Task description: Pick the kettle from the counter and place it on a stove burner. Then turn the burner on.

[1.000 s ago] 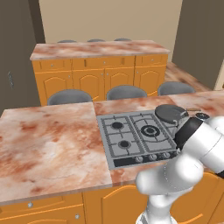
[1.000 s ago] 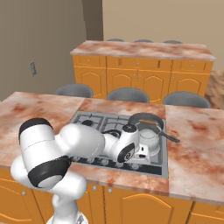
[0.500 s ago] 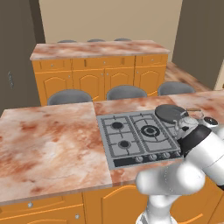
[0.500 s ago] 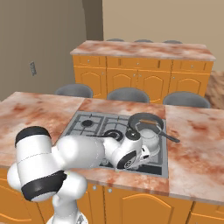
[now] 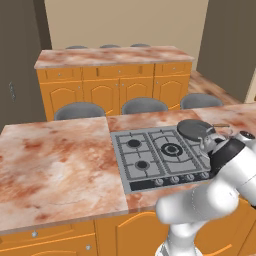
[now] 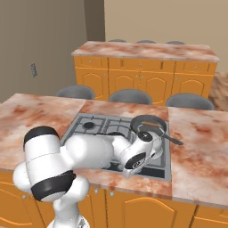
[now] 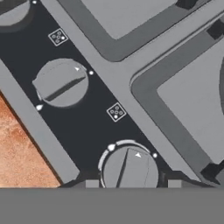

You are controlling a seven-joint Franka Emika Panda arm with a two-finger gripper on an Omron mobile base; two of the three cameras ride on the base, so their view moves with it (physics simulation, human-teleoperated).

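Kettle [image 5: 209,143] sitting on the front right burner beyond our hand [image 7: 130,186], so we are judging placement done. We are hovering over the knob row on the stove [image 5: 60,165], one round knob [image 7: 129,168] lying between our half-spread fingers, apparently not yet pinched; a second knob [image 7: 61,82] sits farther off. Turning the burner on is remaining

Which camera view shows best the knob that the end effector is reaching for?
The hand view: the knob sits large between the fingertips, its ridge and pointer clear. In the left base view the knobs are tiny dots beside the arm; in the right base view the arm covers them.
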